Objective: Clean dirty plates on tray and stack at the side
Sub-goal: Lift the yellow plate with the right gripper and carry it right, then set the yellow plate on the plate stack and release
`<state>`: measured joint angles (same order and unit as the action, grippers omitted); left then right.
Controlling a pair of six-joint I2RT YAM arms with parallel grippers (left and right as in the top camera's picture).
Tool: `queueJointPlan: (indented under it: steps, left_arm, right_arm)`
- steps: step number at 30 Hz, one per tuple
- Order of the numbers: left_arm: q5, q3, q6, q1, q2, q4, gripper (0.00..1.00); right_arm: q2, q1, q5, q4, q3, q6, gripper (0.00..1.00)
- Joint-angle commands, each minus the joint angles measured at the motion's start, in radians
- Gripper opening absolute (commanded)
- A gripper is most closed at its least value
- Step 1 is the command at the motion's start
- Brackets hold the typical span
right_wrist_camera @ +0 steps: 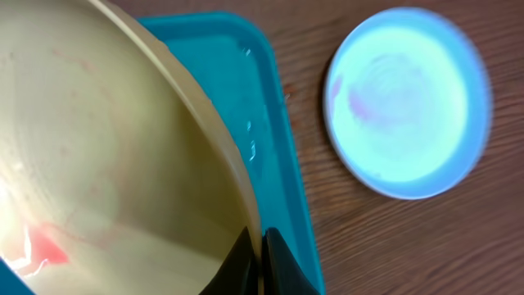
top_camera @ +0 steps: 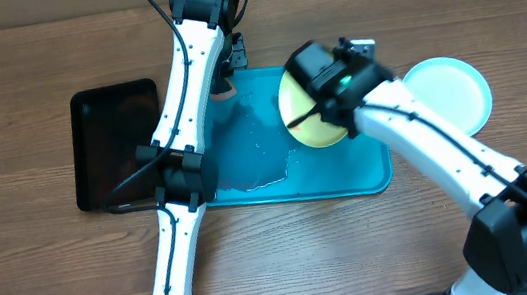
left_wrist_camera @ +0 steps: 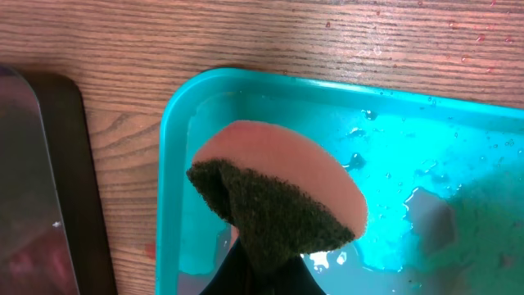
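Yellow plate (top_camera: 317, 133) in R jaws

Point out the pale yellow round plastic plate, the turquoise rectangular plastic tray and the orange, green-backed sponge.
Pale yellow plate (right_wrist_camera: 106, 139): right wrist view, inner face.
Turquoise tray (left_wrist_camera: 170, 180): left wrist view, rim at image left.
Orange sponge (left_wrist_camera: 282, 160): left wrist view, orange face.

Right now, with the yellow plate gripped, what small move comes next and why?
Probably carry the yellow plate off the tray to the right: the right gripper holds it tilted by the rim, and red smears show on its face.
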<state>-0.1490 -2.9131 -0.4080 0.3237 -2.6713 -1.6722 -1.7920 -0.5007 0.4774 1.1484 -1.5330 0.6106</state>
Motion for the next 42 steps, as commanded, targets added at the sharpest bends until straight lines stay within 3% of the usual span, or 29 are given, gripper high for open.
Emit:
queueJointPlan:
  steps: [1, 9, 17, 22, 28, 30, 34, 35, 38, 42]
  left_arm:
    - [0.012, -0.021, 0.027, 0.005, -0.011, 0.001, 0.04]
    - [0.012, -0.021, 0.027, 0.005, -0.011, 0.002, 0.04]
    - [0.012, -0.021, 0.027, 0.005, -0.011, 0.002, 0.04]
    - [0.012, -0.021, 0.027, 0.005, -0.011, 0.008, 0.04]
    - [0.011, -0.021, 0.027, 0.005, -0.011, 0.012, 0.04]
    - [0.011, -0.021, 0.027, 0.004, -0.011, 0.012, 0.04]
    - [0.011, -0.023, 0.028, -0.002, -0.01, 0.005, 0.04]
    - [0.011, -0.027, 0.036, -0.005, -0.005, -0.003, 0.04]
    - [0.018, -0.034, 0.062, -0.019, 0.022, -0.018, 0.04]
    - [0.018, -0.034, 0.066, -0.04, 0.098, -0.018, 0.04]
  right_arm:
    - [0.028, 0.105, -0.266, -0.01, 0.002, -0.168, 0.04]
    - [0.028, 0.46, -0.501, 0.004, 0.002, -0.212, 0.04]
    - [0.028, 0.778, -0.48, -0.045, 0.052, -0.218, 0.04]
    - [0.028, 0.884, -0.505, -0.159, 0.175, -0.188, 0.04]
    - [0.028, 0.902, -0.524, -0.262, 0.292, -0.188, 0.04]
    - [0.028, 0.902, -0.525, -0.278, 0.304, -0.189, 0.15]
    - [0.029, 0.891, -0.533, -0.275, 0.298, -0.196, 0.58]
    - [0.029, 0.888, -0.537, -0.266, 0.293, -0.196, 0.65]
    - [0.039, 0.876, -0.552, -0.225, 0.258, -0.195, 0.77]
    - [0.084, 0.843, -0.551, -0.146, 0.169, -0.196, 0.78]
